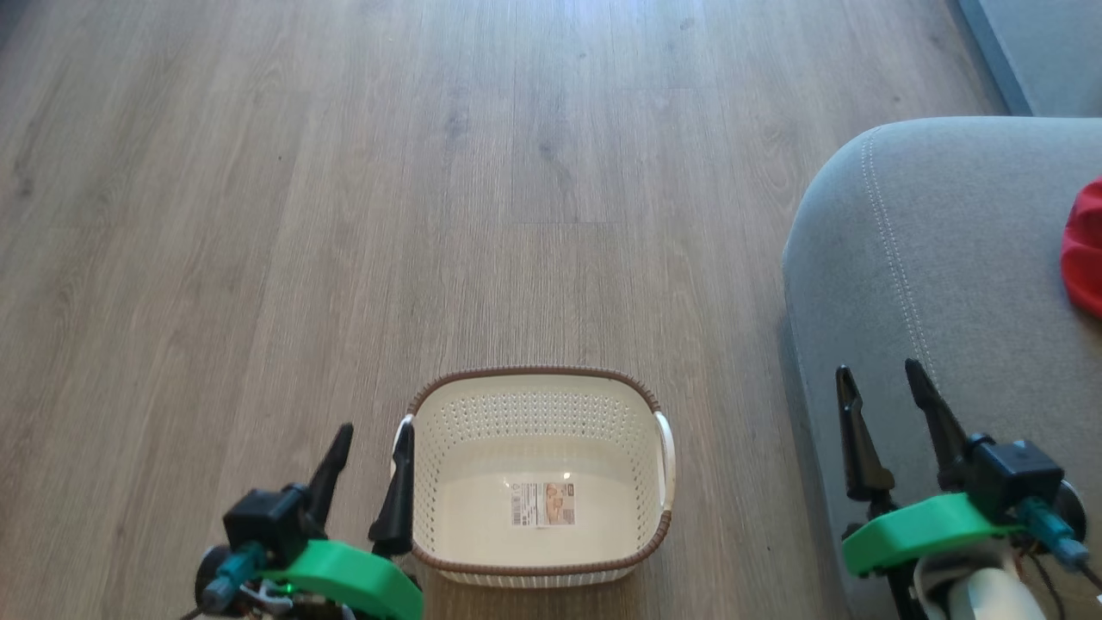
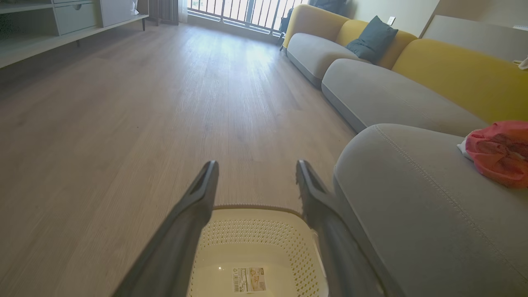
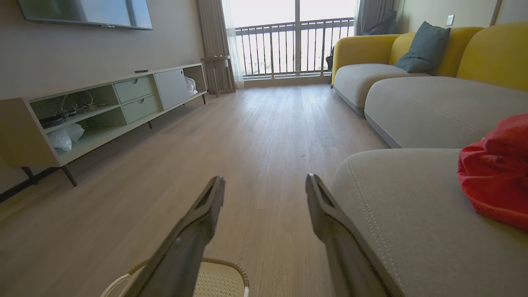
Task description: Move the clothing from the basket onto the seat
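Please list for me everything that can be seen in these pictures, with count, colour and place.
basket: one, cream-white with brown rim, on the floor, empty except a label sticker
clothing: one heap, red, on the seat
seat: one, grey, right of the basket
backrests: several, yellow, behind the seat
cushion: one, dark teal, against the backrests
cabinet: one, pale, by the opposite wall
floor: pale wood, under the basket
left gripper: one, dark, open, by the basket's left edge
right gripper: one, dark, open, by the seat's edge

Fingers (image 1: pixel 857 439): long, black, tapered, on left gripper (image 1: pixel 376 428) and right gripper (image 1: pixel 877 368).
Wrist guards (image 1: pixel 921 527): bright green, curved.
Connectors (image 1: pixel 1046 525): teal, on black blocks (image 1: pixel 1020 474).
Forearm (image 1: pixel 990 598): pale, lower right.
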